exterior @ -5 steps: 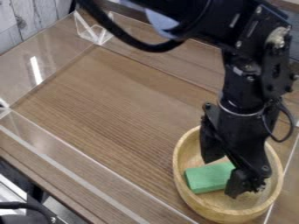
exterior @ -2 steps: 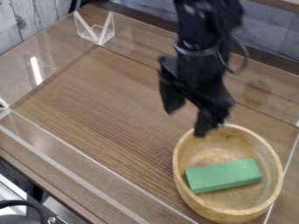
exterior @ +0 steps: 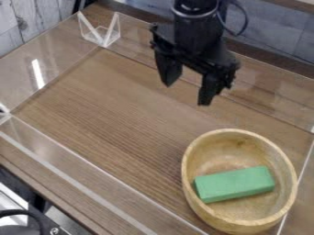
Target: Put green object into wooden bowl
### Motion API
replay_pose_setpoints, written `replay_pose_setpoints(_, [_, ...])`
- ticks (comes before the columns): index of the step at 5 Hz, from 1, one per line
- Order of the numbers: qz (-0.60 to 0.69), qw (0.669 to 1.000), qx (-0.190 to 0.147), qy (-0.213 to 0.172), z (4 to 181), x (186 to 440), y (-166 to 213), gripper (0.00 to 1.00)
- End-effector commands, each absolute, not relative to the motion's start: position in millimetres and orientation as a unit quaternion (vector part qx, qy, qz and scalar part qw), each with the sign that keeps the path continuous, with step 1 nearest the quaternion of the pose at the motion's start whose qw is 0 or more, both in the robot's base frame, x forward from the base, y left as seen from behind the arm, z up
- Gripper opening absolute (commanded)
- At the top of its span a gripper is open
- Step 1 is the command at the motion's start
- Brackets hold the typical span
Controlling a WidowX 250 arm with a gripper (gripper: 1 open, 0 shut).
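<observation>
The green object, a flat rectangular block, lies inside the wooden bowl at the lower right of the camera view. It rests on the bowl's floor, slightly tilted. My gripper hangs over the bare tabletop up and to the left of the bowl, pointing down. Its two black fingers stand wide apart and open, with nothing between them.
A wood-grain tabletop is fenced by low clear acrylic walls along the left and front. A small clear stand sits at the back left. Black cables trail behind the arm.
The gripper has risen out of the bowl and moved up and left across the table, rolling its wrist. The green block stays lying in the bowl.
</observation>
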State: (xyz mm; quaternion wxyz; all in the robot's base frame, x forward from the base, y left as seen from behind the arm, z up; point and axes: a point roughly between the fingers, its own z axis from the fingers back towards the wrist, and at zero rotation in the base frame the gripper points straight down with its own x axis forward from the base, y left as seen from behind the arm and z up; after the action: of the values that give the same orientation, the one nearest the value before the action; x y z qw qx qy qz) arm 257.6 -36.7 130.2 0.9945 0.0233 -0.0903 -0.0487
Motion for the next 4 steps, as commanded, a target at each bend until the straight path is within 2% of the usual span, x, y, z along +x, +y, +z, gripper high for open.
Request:
replay_pose_setpoints(1, [-0.010, 0.992, 0.033, -0.124, 142.3, 269, -39, 1.00])
replay_pose_setpoints(4, [-0.015, 0.988, 0.043, -0.148, 124.1, 282, -23, 1.00])
